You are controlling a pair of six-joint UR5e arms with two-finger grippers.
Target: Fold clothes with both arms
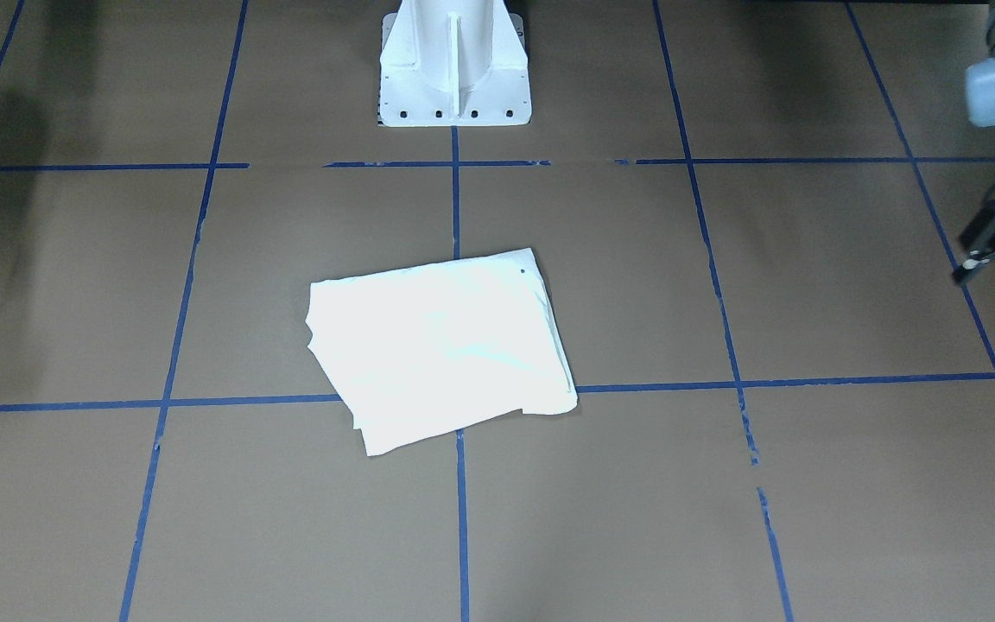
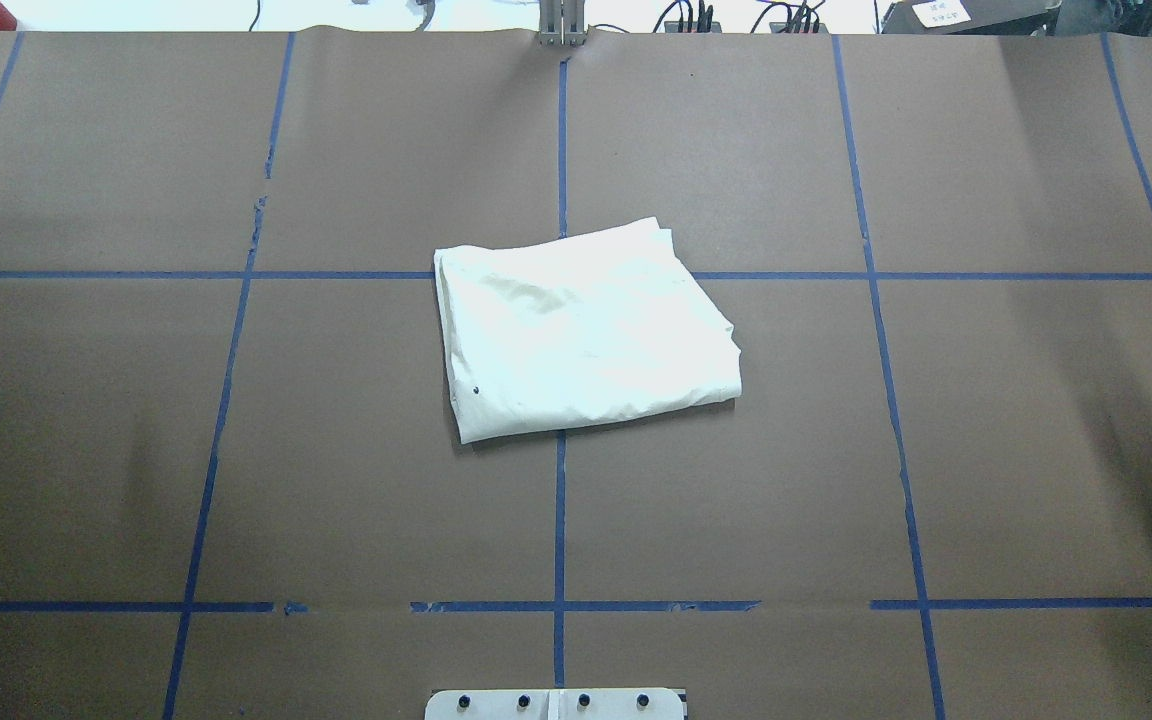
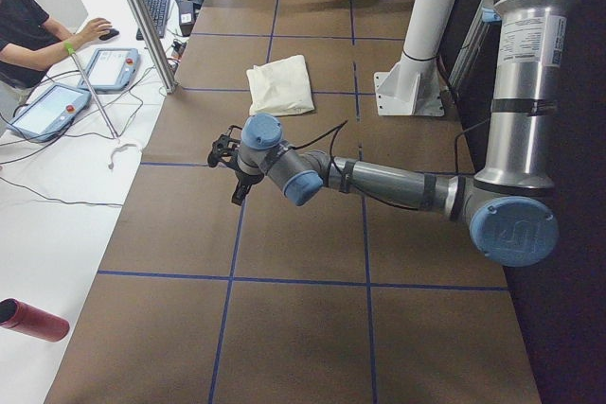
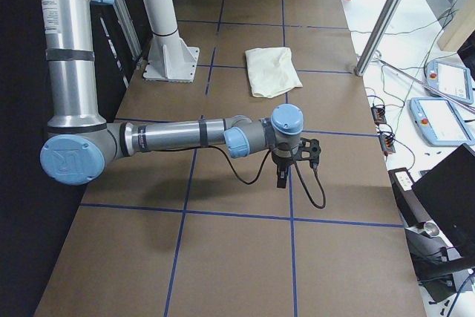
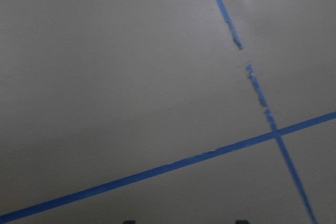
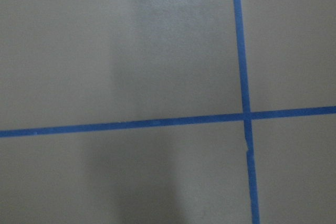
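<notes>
The clothes (image 1: 441,345) lie as one cream folded rectangle in the middle of the brown table, plain side up, also seen in the overhead view (image 2: 586,330) and both side views (image 3: 281,85) (image 4: 272,70). No gripper touches them. My left gripper (image 1: 990,285) hangs open and empty over the table far to the robot's left of the clothes, near the table's end (image 3: 227,177). My right gripper (image 4: 298,165) hovers over bare table near the opposite end; I cannot tell whether it is open or shut. Both wrist views show only brown paper and blue tape.
The white pedestal base (image 1: 454,60) stands behind the clothes. A person (image 3: 28,26) sits at a side desk with pendants (image 3: 52,106). A metal post (image 3: 142,16) stands at the table's far edge, and a red cylinder (image 3: 33,319) lies off the table.
</notes>
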